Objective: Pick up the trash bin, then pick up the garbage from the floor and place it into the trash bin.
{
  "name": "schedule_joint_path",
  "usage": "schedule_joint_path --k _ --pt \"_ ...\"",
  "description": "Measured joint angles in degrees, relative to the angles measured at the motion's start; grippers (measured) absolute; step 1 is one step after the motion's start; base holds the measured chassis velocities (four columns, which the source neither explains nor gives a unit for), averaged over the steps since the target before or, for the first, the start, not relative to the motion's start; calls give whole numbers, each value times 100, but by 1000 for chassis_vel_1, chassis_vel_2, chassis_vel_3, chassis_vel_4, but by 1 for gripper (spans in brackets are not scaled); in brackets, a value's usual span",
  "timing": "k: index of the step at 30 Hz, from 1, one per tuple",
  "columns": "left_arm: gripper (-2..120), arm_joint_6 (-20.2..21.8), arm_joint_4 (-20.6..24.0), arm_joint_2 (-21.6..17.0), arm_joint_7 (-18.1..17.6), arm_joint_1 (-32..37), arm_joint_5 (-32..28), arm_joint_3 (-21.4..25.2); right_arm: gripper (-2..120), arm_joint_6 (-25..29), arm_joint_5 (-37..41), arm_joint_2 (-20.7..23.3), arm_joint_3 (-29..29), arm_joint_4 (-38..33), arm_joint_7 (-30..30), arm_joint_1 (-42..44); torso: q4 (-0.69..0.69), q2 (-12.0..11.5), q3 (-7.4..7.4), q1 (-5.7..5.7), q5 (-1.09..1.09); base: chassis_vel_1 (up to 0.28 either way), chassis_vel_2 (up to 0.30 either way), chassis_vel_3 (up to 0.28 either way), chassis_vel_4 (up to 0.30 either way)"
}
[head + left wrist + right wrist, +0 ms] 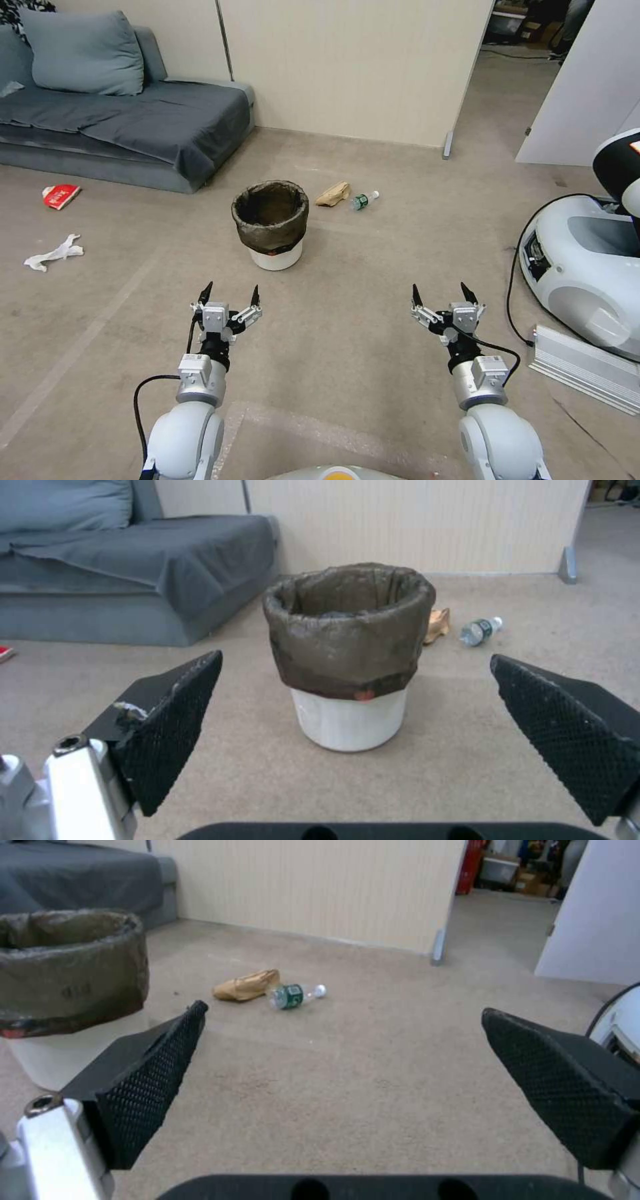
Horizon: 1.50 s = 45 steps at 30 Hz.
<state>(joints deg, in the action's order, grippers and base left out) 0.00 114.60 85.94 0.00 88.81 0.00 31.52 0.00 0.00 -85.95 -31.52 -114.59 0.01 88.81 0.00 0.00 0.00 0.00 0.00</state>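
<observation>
The trash bin (272,223), a white bucket with a dark liner over its rim, stands upright on the carpet ahead of me; it also shows in the left wrist view (349,655) and right wrist view (63,990). Garbage lies around it: a brown paper bag (333,194) and a green-labelled bottle (363,199) just behind it to the right, a red wrapper (61,196) and white tissue (53,253) far left. My left gripper (230,295) hangs open short of the bin, holding nothing. My right gripper (443,295) is open too, off to the bin's right.
A grey sofa (127,120) runs along the back left. A beige partition (353,67) stands behind the bin, with a doorway to its right. Another white robot base (587,267), its black cable and a ribbed metal panel (587,367) sit at the right.
</observation>
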Motion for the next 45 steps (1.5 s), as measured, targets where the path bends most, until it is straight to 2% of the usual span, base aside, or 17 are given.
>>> schedule_joint_path --k 25,28,29,31,32,35,36,38,39,41,45 --pt "100 4 4 0 0 17 0 11 100 0 0 -8 -13 -21 -2 38 0 0 0 0 0 0 0 0 0" --pt "100 195 383 -16 -35 285 -29 202 100 10 13 -124 -226 -402 -44 426 0 0 0 0 0 0 0 0 0" --pt "100 195 383 -16 -35 285 -29 202 100 10 13 -124 -226 -402 -44 426 0 0 0 0 0 0 0 0 0" --pt "100 485 898 -46 -97 666 -86 471 100 38 46 -286 -518 -928 -108 967 0 0 -1 -1 0 0 0 0 0" --pt "100 485 898 -46 -97 666 -86 471 100 38 46 -286 -518 -928 -108 967 0 0 -1 -1 0 0 0 0 0" --pt "100 907 1654 -85 -185 1224 -167 860 100 84 93 -525 -949 -1709 -204 1770 0 0 -1 0 -1 0 0 0 0" --pt "100 907 1654 -85 -185 1224 -167 860 100 84 93 -525 -949 -1709 -204 1770 0 0 -1 0 -1 0 0 0 0" --pt "100 1128 2051 -108 -229 1519 -208 1063 100 43 199 -612 -1010 -2014 -221 2060 -2 0 -2 0 -4 0 0 0 0" --pt "100 1128 2051 -108 -229 1519 -208 1063 100 43 199 -612 -1010 -2014 -221 2060 -2 0 -2 0 -4 0 0 0 0" --pt "100 1340 2453 -153 -257 1805 -260 1265 100 -27 234 -630 -994 -2085 -223 2139 3 1 -2 0 3 0 0 0 0" --pt "100 1391 2542 -220 -170 1864 -317 1338 100 -132 185 -631 -994 -2109 -200 2146 -1 1 -1 -1 0 0 0 0 0"
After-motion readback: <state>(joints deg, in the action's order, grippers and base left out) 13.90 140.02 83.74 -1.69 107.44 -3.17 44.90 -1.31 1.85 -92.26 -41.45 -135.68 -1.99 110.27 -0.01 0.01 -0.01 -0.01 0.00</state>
